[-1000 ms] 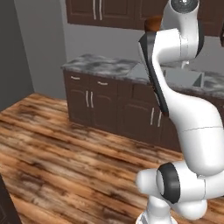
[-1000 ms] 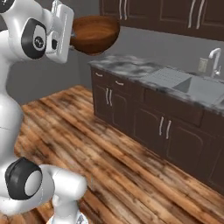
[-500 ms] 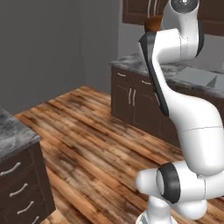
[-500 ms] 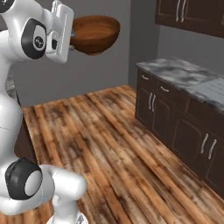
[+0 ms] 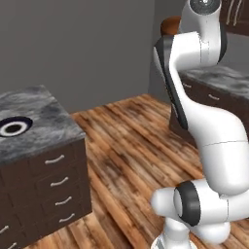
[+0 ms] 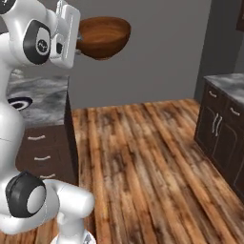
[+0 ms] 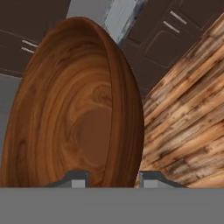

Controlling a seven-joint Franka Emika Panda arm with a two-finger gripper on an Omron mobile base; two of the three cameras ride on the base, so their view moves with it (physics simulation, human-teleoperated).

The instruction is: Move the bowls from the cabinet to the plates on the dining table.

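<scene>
My gripper (image 6: 79, 42) is shut on the rim of a glossy reddish-brown wooden bowl (image 6: 104, 37) and holds it high in the air, upright, beside my upper arm. In the hand view the bowl (image 7: 74, 105) stands edge-on, its rim between my fingertips (image 7: 76, 180). From the left base view a sliver of the bowl (image 5: 170, 25) peeks out behind the arm. The dining table (image 5: 46, 114) with its grey marble top stands at the left and carries a dark navy plate (image 5: 13, 128) with a white ring. That plate (image 6: 19, 101) and the table (image 6: 47, 102) also sit behind my arm in the right base view.
Dark lower cabinets under a marble counter (image 6: 224, 119) line the right side; the same counter (image 5: 219, 80) lies behind my arm. A dark wall cabinet (image 5: 236, 14) hangs above it. Wooden floor (image 6: 143, 167) stretches open between the table and the counter. A grey wall stands behind.
The whole scene has swung sideways, so the base has turned: the counter slid right and the dining table with the navy plate came into view. The bowl stays gripped, held high.
</scene>
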